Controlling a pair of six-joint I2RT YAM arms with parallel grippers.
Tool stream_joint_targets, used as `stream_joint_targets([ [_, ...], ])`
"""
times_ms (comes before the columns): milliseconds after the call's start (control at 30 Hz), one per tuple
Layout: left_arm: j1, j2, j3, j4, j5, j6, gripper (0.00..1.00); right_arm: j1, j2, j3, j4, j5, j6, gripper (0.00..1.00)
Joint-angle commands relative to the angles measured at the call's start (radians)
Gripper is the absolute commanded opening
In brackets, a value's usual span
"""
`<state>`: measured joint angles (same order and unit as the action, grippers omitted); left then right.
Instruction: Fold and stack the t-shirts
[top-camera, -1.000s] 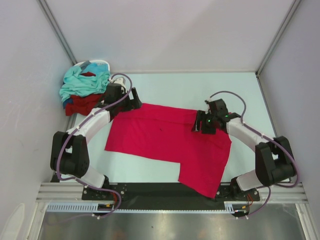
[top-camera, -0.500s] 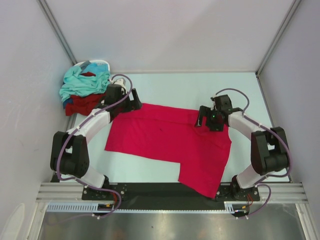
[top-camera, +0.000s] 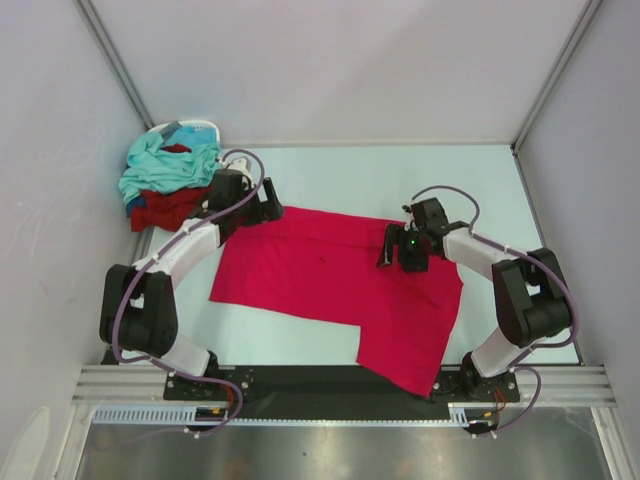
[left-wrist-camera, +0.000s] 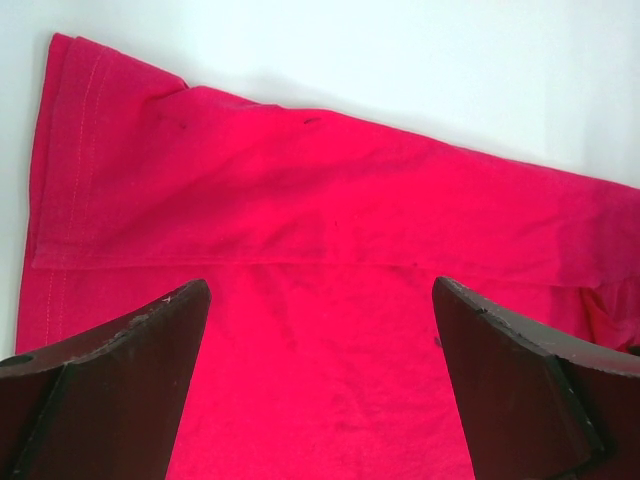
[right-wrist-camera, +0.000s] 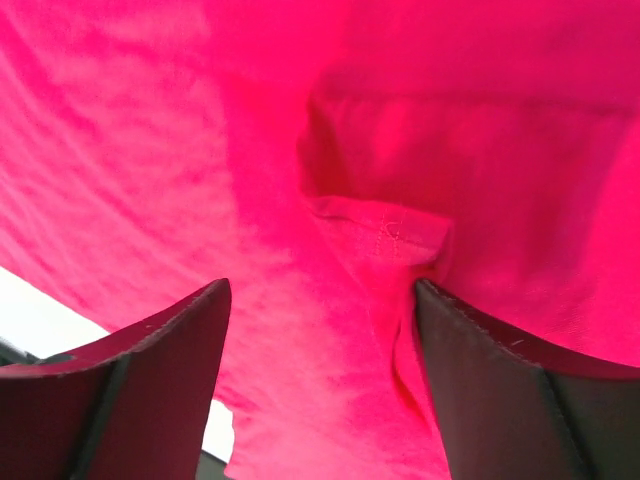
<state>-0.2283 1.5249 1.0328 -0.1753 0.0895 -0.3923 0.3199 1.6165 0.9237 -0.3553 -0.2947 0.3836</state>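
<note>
While both arms sit over the same shirt: quick status from my remote chair, nothing is gripped yet.
Pink shirt: the crimson-pink t-shirt (top-camera: 335, 285) lies spread flat across the middle of the table (top-camera: 400, 175). Its long axis runs from the upper left down to the lower right of the overhead view, and the lower-right corner reaches the near edge.
Other shirts: the pile (top-camera: 165, 180) of teal and maroon ones is heaped at the upper left, in the white basket (top-camera: 188, 127) and spilling over its rim, and well apart from the pink one.
Left gripper: the left gripper (top-camera: 263, 208) hovers at the shirt's upper-left corner. Its jaws are spread as wide as they go with nothing between them, and its wrist cam shows the hemmed edge just beyond the fingertips.
Right gripper: the right gripper (top-camera: 398, 252) is over the shirt's upper-right part with its jaws well apart. I can't see it pinching any cloth.
Key relation: a small puckered fold (right-wrist-camera: 385, 235) sits right below the right gripper, off-centre toward the right-hand finger in its wrist cam. I'd guess the right arm has to grab it, since it's by far the nearer one.
Change: over the last second the right gripper has swung out toward the right edge and come back further left. The left arm and the shirt's outline look the same.
</note>
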Motion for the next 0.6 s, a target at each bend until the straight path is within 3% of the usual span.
stream_joint_targets([
  [0, -0.006, -0.040, -0.011, 0.028, 0.001, 0.001, 1.00, 0.033, -0.043, -0.035, 0.024, -0.032, 0.029, 0.75],
  [133, -0.006, -0.048, -0.017, 0.030, 0.000, 0.003, 1.00, 0.094, -0.067, -0.051, 0.013, -0.043, 0.040, 0.65],
  [267, -0.006, -0.051, -0.020, 0.030, 0.001, 0.006, 1.00, 0.145, -0.101, -0.071, 0.010, -0.125, 0.009, 0.63],
  [467, -0.006, -0.049, -0.025, 0.036, 0.012, 0.003, 0.99, 0.096, -0.219, -0.062, -0.045, -0.061, 0.000, 0.70],
  [567, -0.006, -0.048, -0.025, 0.040, 0.021, 0.000, 0.99, 0.039, -0.233, -0.037, -0.066, -0.014, 0.009, 0.80],
])
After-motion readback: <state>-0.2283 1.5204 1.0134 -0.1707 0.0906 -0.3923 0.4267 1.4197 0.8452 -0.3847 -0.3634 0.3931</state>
